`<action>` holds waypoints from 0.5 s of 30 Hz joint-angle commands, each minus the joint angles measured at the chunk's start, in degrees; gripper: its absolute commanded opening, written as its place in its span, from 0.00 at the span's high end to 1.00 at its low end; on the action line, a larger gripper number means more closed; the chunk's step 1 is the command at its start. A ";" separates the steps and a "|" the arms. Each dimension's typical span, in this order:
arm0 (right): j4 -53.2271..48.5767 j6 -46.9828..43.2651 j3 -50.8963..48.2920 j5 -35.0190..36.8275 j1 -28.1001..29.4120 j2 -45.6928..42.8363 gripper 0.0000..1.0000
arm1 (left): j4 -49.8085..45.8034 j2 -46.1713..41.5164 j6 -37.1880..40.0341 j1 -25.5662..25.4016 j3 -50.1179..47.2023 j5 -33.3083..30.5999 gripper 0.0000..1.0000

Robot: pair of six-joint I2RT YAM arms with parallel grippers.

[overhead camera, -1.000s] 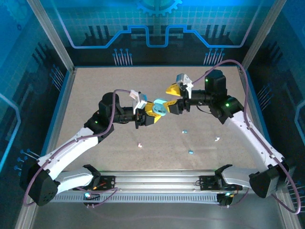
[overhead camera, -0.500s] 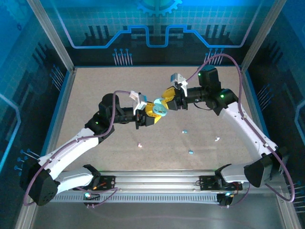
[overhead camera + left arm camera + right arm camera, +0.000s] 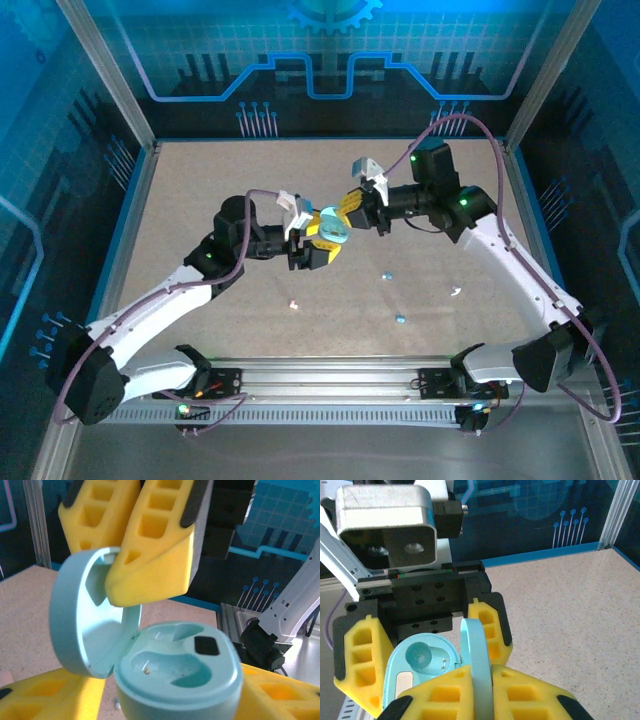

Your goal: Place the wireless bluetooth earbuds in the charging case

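The two grippers meet in the air over the middle of the table (image 3: 200, 190). The teal charging case (image 3: 333, 226) sits right between them.

The right gripper (image 3: 346, 212) is pressed together on the lid (image 3: 82, 620) of the case. One yellow finger (image 3: 150, 545) is inside the lid and the other is behind it. The lid stands up, wide open.

The body of the case (image 3: 175, 672) sits between the two fingers of the left gripper (image 3: 322, 244). The fingers are close on both sides. It is not clear if they squeeze the body or just stand beside it. The top of the body faces the left wrist camera and shows two round hollows.

Four earbuds lie on the table, nearer to the arm bases than both grippers. A blue earbud (image 3: 388, 276) is the closest, just past the right gripper. A second blue earbud (image 3: 400, 319) and a white earbud (image 3: 456, 292) lie farther off on that side. A pale earbud (image 3: 292, 304) lies on the near side of the left gripper, well apart from it.
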 commanded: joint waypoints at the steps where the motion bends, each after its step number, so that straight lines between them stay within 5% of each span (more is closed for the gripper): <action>1: 0.31 -0.82 0.31 4.30 1.00 -2.13 0.87 | 1.90 0.57 0.63 -0.36 -0.43 0.17 0.35; 15: 2.64 -3.27 -2.67 8.58 2.68 -4.50 0.86 | 6.67 1.50 -1.78 -0.43 -1.26 0.60 0.34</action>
